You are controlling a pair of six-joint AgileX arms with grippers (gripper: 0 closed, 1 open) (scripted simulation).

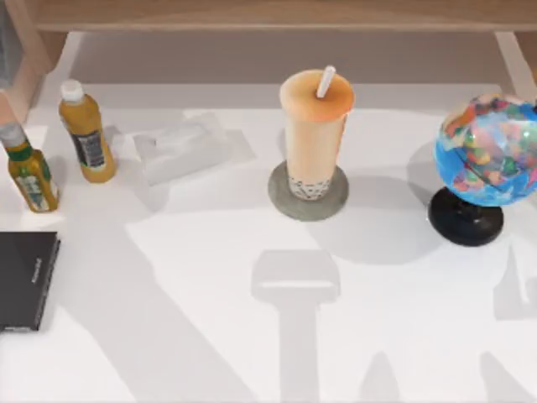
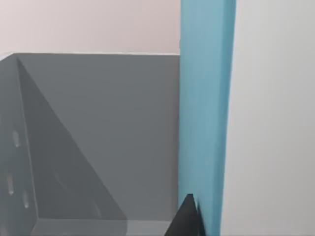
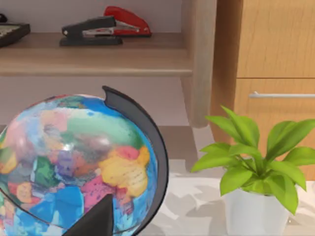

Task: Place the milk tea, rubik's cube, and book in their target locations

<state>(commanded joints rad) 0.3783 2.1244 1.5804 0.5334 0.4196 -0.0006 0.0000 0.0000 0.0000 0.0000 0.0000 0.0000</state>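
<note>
Upright, the milk tea (image 1: 315,134) stands on the coaster (image 1: 285,200); end effector states: cannot tell.

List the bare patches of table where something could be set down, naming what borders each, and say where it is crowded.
Free: the wide front area below the milk tea on its coaster, between the black slab and the globe; also the gap between cup and globe. Crowded: the back left, with two yellow bottles and a clear pack.
</note>
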